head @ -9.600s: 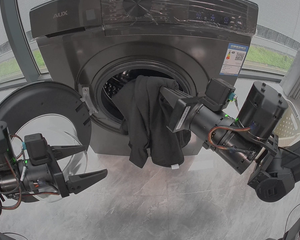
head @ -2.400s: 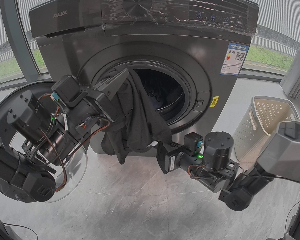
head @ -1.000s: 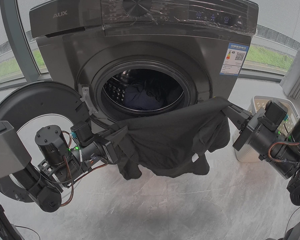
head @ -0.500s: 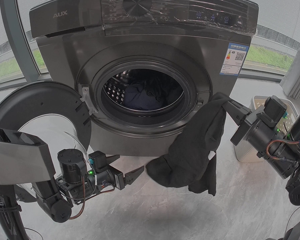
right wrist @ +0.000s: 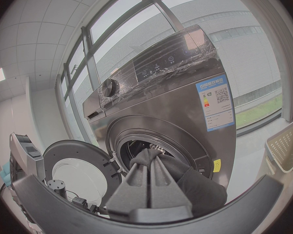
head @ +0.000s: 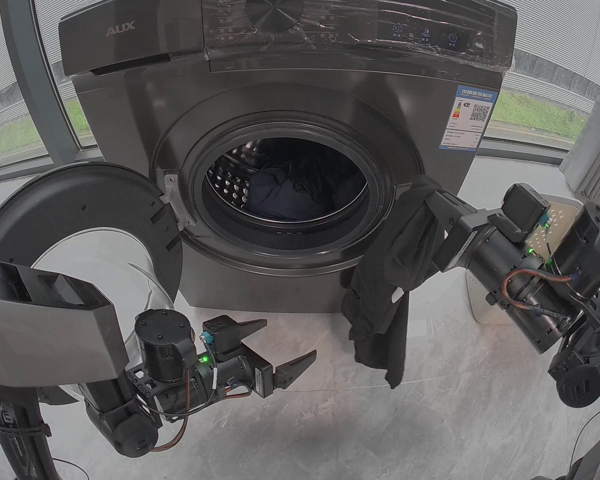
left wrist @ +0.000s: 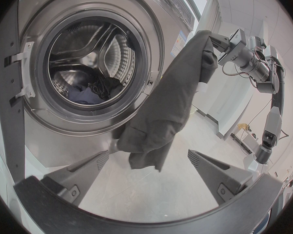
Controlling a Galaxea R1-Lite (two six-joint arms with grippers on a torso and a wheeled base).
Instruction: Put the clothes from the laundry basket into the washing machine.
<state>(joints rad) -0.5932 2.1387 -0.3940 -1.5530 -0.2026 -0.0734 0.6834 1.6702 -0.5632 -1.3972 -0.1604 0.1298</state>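
Observation:
A black garment [head: 387, 275] hangs from my right gripper [head: 433, 198], which is shut on its top edge beside the right rim of the washing machine's opening [head: 287, 181]. The cloth's lower end dangles just above the floor. In the right wrist view the shut fingers [right wrist: 151, 158] pinch the garment [right wrist: 198, 189] in front of the opening. Dark clothes [head: 280, 191] lie inside the drum. My left gripper [head: 283, 348] is open and holds nothing, low over the floor below the opening. Its view shows the garment [left wrist: 172, 95] hanging ahead of it.
The round machine door [head: 80, 215] stands swung open at the left. A cream laundry basket [head: 560, 221] sits on the floor right of the machine, partly behind my right arm. Bare floor lies in front of the machine.
The left gripper let go of the garment and dropped low, open, and has drifted right. The right gripper carried the hanging garment left, closer to the opening.

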